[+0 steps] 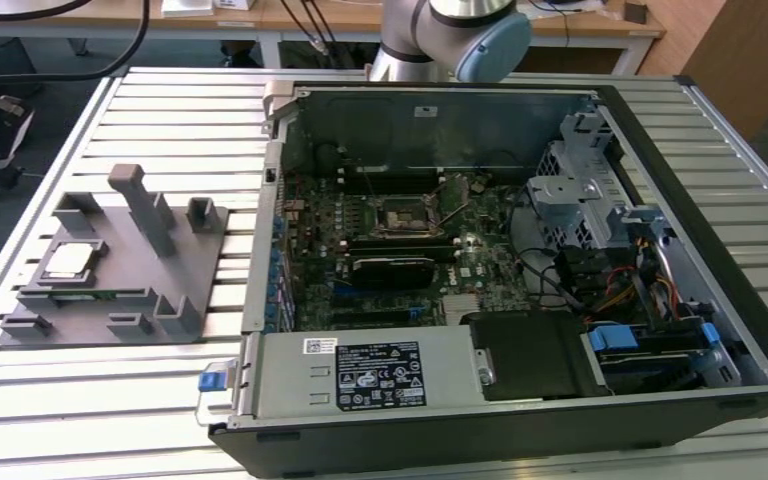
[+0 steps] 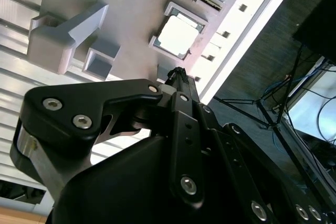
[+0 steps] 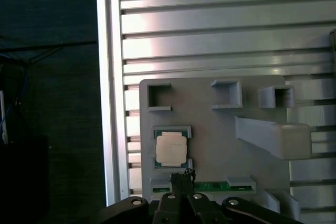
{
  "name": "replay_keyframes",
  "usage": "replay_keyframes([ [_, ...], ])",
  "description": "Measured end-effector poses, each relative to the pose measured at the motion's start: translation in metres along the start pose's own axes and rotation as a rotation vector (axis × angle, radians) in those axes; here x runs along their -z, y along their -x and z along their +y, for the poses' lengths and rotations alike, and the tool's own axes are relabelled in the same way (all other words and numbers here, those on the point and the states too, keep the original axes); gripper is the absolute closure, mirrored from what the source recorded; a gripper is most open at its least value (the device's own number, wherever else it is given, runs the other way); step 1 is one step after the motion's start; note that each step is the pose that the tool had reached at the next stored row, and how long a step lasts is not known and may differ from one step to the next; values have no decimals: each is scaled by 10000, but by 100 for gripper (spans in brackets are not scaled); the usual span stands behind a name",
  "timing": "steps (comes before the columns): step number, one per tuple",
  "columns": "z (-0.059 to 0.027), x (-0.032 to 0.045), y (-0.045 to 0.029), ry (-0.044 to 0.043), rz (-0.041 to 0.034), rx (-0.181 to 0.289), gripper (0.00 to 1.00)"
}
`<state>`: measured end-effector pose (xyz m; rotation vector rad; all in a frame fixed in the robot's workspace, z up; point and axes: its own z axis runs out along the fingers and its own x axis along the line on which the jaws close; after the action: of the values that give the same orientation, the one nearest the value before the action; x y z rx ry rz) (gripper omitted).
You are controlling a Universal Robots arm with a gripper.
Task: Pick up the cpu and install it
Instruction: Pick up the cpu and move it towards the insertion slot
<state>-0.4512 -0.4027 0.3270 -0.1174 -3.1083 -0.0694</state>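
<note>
The square cpu (image 1: 68, 260), its silvery metal top glinting, lies flat in a recessed pocket of the matte grey plastic fixture (image 1: 107, 278) on the ribbed aluminium desk (image 1: 171, 130). The black gripper (image 3: 184, 173) hovers near it, fingertips pressed together, holding nothing.

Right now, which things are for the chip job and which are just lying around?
For the job: the cpu sitting in the grey fixture; the claw close by it; the socket inside the computer case.

Just there: the power supply; the coloured cables; the slatted table.
</note>
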Motion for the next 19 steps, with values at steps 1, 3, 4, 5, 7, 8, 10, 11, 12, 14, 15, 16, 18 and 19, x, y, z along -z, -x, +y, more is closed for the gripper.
replay_keyframes([
  [1,0,-5,0,0,1,0,89],
  [3,-1,-15,0,-1,2,0,89],
  [4,-1,-21,1,0,2,0,89],
  [5,-1,-26,1,-1,2,0,89],
  [7,-2,-41,1,-1,2,0,89],
  [8,-2,-47,1,0,2,0,89],
  [10,-3,-56,2,-1,3,0,89],
  [11,-3,-62,2,-1,2,0,89],
  [12,-3,-67,2,-1,3,0,89],
  [14,-3,-74,2,-1,4,0,77],
  [15,-4,-77,2,-2,4,0,77],
  [16,-4,-81,3,-1,2,0,71],
  [18,-4,-89,3,-1,3,0,65],
  [19,-4,-93,3,-1,1,0,59],
])
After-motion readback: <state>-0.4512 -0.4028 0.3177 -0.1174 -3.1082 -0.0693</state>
